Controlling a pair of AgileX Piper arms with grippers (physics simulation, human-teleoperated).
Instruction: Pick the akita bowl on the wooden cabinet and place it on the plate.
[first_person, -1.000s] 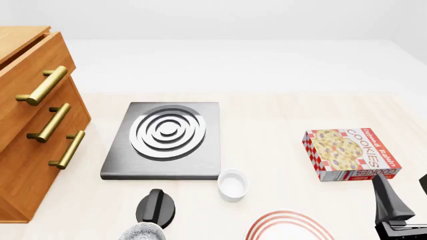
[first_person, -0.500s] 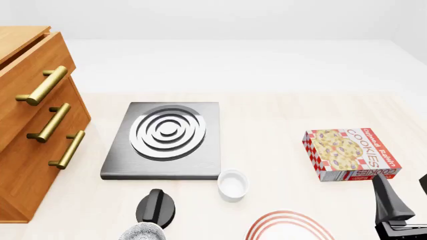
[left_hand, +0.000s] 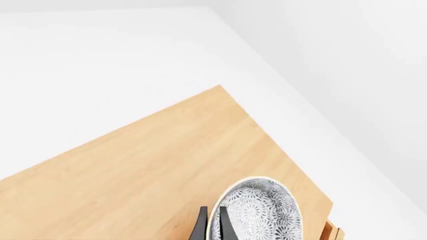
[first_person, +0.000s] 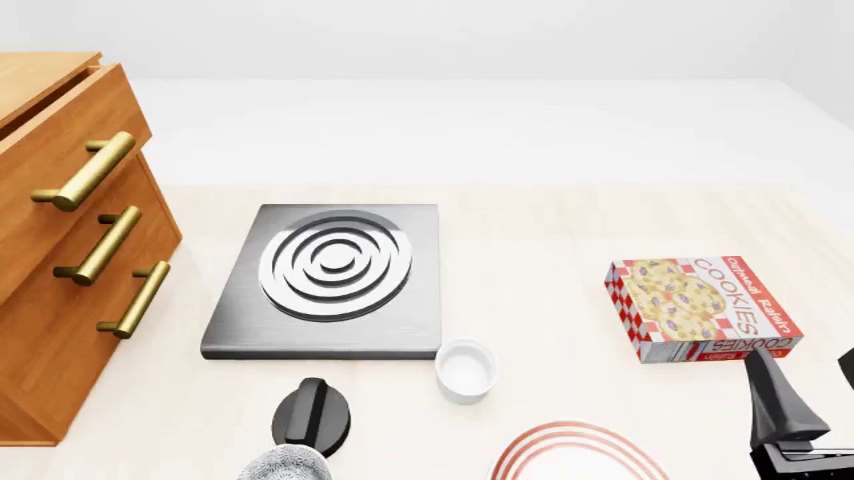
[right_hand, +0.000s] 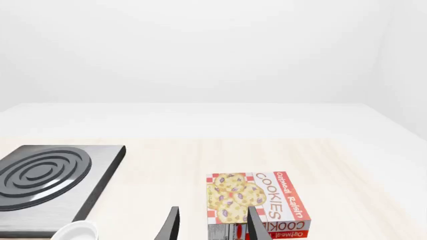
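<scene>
The akita bowl (left_hand: 260, 210) rim is pinched by the left jaws atop the wooden cabinet (left_hand: 153, 170). The right jaws are spread, cookie box (right_hand: 257, 202) at 12 o'clock.

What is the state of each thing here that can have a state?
akita bowl: upright, on the wooden cabinet.
left gripper: fingers astride the bowl's rim; grip unclear.
right gripper: open, empty.
wooden cabinet: drawers look shut.
cookie box: closed, lying flat.
white cup: upright, empty.
plate: visible part bare.
</scene>
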